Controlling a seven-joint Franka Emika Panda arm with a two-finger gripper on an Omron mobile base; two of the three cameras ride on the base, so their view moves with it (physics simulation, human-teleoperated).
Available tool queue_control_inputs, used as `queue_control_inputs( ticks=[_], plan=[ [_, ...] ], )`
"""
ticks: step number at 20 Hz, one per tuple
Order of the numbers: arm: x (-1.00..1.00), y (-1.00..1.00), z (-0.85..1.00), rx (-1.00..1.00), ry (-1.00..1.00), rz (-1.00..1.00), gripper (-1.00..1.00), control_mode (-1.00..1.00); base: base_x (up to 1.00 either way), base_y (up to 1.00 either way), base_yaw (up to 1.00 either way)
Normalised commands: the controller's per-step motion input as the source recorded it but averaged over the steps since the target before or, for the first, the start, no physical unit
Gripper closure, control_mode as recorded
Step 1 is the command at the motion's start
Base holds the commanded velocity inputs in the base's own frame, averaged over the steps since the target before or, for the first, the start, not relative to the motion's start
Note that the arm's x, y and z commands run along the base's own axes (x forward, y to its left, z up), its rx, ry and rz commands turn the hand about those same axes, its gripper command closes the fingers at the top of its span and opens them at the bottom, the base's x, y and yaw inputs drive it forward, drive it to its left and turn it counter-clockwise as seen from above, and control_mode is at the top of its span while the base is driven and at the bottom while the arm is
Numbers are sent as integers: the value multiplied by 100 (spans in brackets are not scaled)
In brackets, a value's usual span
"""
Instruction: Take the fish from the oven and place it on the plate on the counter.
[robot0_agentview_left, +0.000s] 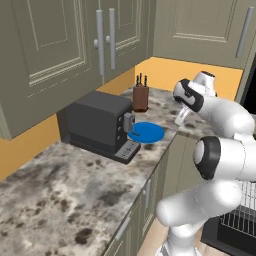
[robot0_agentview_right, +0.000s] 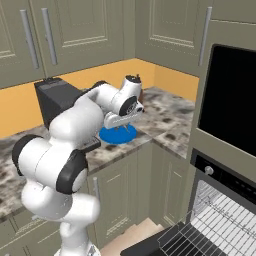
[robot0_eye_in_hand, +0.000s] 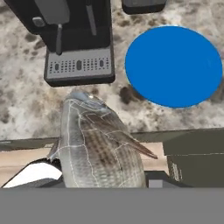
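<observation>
So the gripper (robot0_agentview_right: 131, 117) is clamped on the fish (robot0_eye_in_hand: 97, 144), hanging right over the counter (robot0_eye_in_hand: 26, 105) edge. Just past it sits the blue plate (robot0_eye_in_hand: 175, 65), bare, with the coffee machine (robot0_eye_in_hand: 78, 48) beside it.

Both base views flank the plate (robot0_agentview_left: 146, 133) (shared); hand view looks down, seemingly close.
</observation>
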Motion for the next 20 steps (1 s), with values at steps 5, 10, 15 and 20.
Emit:
queue_control_inputs(
  ticks=[5, 10, 15, 20],
  plan=[
    [64, 14, -36, -2, -3, 35, 100, -100, 0, 0, 0],
    [63, 18, -47, -10, 1, 32, 100, -100, 0, 0, 0],
    [11, 4, -7, 0, -1, 31, 100, -100, 0, 0, 0],
    [30, 55, -12, 0, -11, 3, 100, -100, 0, 0, 0]
  ],
)
